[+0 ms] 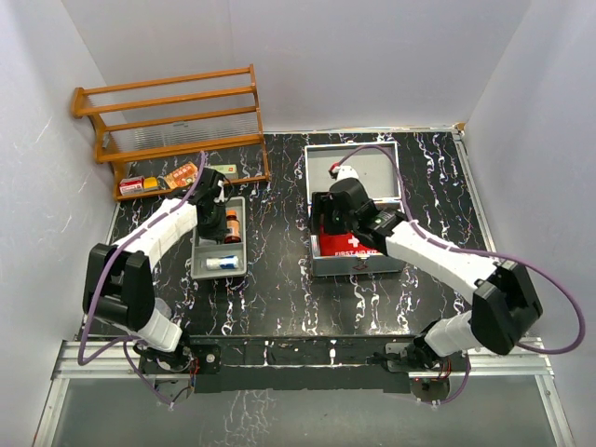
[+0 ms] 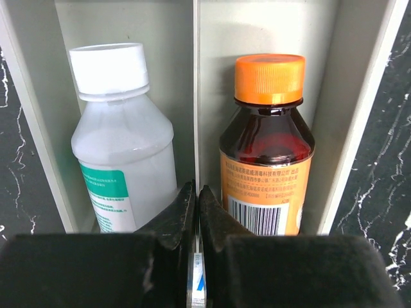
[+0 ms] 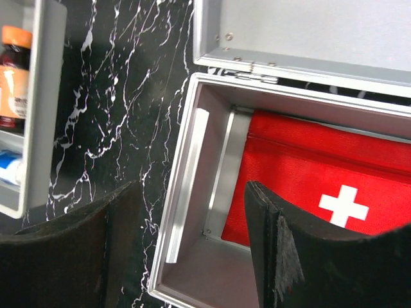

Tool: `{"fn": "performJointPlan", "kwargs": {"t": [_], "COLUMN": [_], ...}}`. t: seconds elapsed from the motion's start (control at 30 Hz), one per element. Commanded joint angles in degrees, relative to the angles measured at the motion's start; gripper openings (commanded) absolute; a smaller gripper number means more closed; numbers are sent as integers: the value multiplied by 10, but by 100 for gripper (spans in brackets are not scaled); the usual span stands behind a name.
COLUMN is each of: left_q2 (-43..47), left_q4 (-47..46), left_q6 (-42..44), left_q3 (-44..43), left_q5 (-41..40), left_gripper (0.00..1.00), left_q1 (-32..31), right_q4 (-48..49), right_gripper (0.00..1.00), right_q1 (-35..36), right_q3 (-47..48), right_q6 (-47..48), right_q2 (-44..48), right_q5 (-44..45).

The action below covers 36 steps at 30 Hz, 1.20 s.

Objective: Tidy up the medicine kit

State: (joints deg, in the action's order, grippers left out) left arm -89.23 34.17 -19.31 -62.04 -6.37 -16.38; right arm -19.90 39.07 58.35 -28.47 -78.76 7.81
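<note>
The medicine kit (image 1: 358, 265) stands open at centre right, its lid (image 1: 372, 172) laid back, and a red first-aid pouch (image 1: 349, 244) lies inside. My right gripper (image 1: 326, 219) hangs open over the kit's left wall (image 3: 186, 186), one finger outside above the table, the other above the red pouch (image 3: 308, 173). Nothing is between them. My left gripper (image 2: 198, 192) is shut on the thin divider (image 2: 196, 96) of the grey tray (image 1: 200, 265), between a white bottle (image 2: 122, 147) and a brown bottle with an orange cap (image 2: 266, 160).
A wooden rack (image 1: 172, 121) stands at the back left, with small packets (image 1: 182, 175) on its bottom shelf. A white and blue tube (image 1: 222, 263) lies in the tray's near compartment. The grey tray (image 3: 45, 96) sits just left of the kit.
</note>
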Motion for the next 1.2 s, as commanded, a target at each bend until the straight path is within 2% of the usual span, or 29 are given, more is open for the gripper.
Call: {"fn": "performJointPlan", "kwargs": {"t": [0.0,0.27,0.5,0.63,0.7,0.83,1.17], "left_q2": [59,77,86,97,101,106,143], "left_q4": [30,95,151,169,180,210,283], "left_q6": [-1,-9,-3,0,3,7,-7], "left_q3": [-38,-81,-138,-157,-166,-187,-270], "left_q5": [8,-5,-3,-1,0,-12,-31], "left_gripper": [0,0,0,0,0,0,0], "left_q1": [2,2,2,2,2,2,2], "right_q4": [-4,-30,-55,-60,-55,-41,-30], "right_gripper": [63,58,42,24,19,16,16], "right_q1": [11,30,45,64,77,105,119], "right_q3": [56,98,124,132,132,124,102], "right_q6": [26,38,44,67,89,137,216], "right_q2": [-34,-99,-138,-145,-144,-139,-126], "right_q5": [-48,-16,24,49,48,28,-102]}}
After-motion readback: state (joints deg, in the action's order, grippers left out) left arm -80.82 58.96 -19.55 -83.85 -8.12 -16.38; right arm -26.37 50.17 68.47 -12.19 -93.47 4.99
